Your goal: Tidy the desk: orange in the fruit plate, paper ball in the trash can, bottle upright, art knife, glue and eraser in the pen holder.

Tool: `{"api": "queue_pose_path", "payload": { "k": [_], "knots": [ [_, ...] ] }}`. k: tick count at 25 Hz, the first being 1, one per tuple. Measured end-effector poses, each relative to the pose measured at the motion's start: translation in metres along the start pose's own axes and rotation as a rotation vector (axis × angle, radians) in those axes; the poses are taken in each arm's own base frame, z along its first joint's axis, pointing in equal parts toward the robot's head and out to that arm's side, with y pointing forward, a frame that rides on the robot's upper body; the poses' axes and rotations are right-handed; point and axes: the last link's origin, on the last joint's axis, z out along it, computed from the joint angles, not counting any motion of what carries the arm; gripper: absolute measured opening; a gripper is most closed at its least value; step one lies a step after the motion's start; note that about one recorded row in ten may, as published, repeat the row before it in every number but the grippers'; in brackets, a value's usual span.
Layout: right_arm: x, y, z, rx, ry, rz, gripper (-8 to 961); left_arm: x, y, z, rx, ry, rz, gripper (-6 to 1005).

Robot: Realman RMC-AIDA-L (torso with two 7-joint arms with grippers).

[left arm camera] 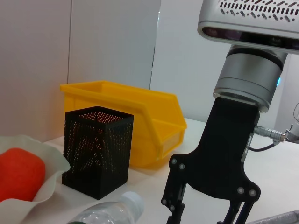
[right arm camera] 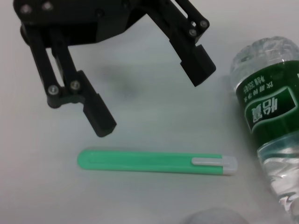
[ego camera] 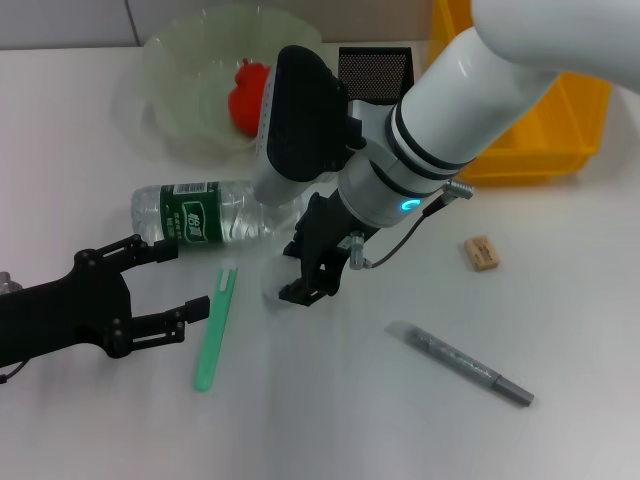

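Observation:
The orange (ego camera: 245, 95) lies in the pale fruit plate (ego camera: 170, 70). A clear bottle (ego camera: 200, 215) with a green label lies on its side. In front of it is the green art knife (ego camera: 215, 330). My left gripper (ego camera: 185, 280) is open just left of the knife, also seen in the right wrist view (right arm camera: 154, 100) above the knife (right arm camera: 154, 162). My right gripper (ego camera: 325, 275) is closing around the paper ball by the bottle's cap end. The eraser (ego camera: 481, 252) and the grey glue stick (ego camera: 460, 362) lie to the right. The paper ball is on the table.
The black mesh pen holder (ego camera: 372, 75) stands behind my right arm, beside the plate (left arm camera: 51, 163). A yellow bin (ego camera: 540, 130) sits at the back right. The left wrist view shows the pen holder (left arm camera: 98, 151), the bin (left arm camera: 126, 116) and the right gripper (left arm camera: 203, 219).

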Motion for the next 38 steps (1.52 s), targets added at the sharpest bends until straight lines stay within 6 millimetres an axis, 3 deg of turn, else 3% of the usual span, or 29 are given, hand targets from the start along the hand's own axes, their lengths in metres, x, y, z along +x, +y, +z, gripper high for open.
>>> {"api": "queue_pose_path", "payload": {
  "k": [8, 15, 38],
  "knots": [
    [-0.008, 0.006, -0.014, -0.044, 0.007, 0.006, 476, 0.0, -0.001, -0.001, 0.001, -0.001, 0.004, 840],
    [-0.013, -0.001, -0.051, -0.092, -0.023, 0.056, 460, 0.001, -0.002, -0.002, -0.001, -0.005, 0.006, 840],
    [0.003, -0.017, -0.107, -0.062, -0.041, 0.159, 456, 0.006, -0.004, 0.002, -0.019, -0.006, 0.018, 833]
  ]
}}
